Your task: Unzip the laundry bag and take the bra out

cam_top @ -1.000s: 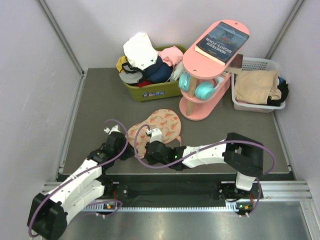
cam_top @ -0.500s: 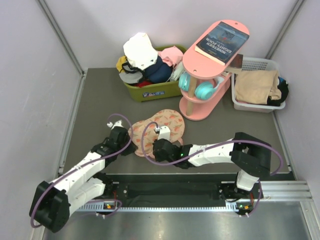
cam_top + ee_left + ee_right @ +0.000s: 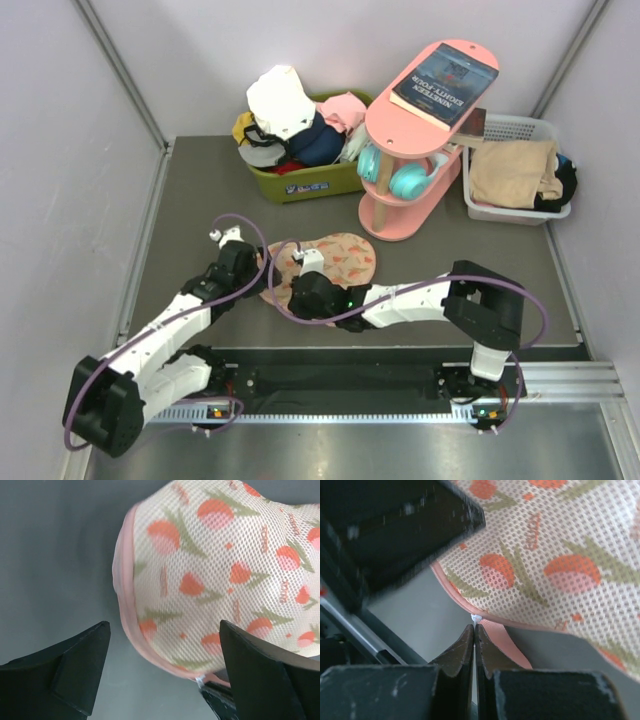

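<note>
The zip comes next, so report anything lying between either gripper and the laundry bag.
Nothing visible does. The open left gripper has a finger on each side of the rounded end of the laundry bag. The right gripper is shut, tips at the white zip pull on its edge.

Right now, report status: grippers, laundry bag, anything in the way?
Left gripper open at laundry bag end. Right gripper shut, tips at zip pull. Bag looks zipped. Nothing blocking.
</note>
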Available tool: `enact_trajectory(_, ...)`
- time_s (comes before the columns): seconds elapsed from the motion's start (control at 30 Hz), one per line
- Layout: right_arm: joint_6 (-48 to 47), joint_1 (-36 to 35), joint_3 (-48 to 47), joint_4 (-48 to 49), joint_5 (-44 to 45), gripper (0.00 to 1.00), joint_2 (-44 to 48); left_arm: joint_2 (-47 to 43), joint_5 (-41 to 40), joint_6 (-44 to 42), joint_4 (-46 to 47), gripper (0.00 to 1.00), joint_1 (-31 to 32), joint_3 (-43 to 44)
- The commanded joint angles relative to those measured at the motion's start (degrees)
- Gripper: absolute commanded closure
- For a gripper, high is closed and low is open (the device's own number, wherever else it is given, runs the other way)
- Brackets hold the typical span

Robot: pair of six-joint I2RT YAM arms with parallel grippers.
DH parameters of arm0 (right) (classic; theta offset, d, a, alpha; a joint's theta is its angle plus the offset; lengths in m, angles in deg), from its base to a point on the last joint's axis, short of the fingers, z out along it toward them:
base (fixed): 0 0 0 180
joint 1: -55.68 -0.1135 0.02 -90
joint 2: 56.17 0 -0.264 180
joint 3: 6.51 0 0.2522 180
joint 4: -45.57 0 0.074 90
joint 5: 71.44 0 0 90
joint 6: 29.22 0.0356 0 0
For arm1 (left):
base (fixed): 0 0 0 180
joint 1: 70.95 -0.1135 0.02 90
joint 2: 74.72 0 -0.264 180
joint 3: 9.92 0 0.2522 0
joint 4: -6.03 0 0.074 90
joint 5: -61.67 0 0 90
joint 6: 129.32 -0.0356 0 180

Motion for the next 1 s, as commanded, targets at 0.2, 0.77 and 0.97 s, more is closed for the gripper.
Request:
enact_trajectory(0.2, -1.29, -0.19, -7.75, 4.22, -4.29, 1.00, -4.04, -11.71, 2.05, 6.99, -2.72, 0.07, -0.29, -7.85)
enact_trajectory(0.77, -0.76, -0.28, -4.68, 4.75, -3.86, 1.00, -2.55, -3.27, -0.76, 4.62, 4.49, 0.90, -0.30, -4.78)
enact_trajectory(0.97, -0.24, -0.28, -3.28, 4.75, -3.86, 1.00, -2.37, -2.92, -1.11, 3.66, 4.23, 1.00, -0.38, -4.25)
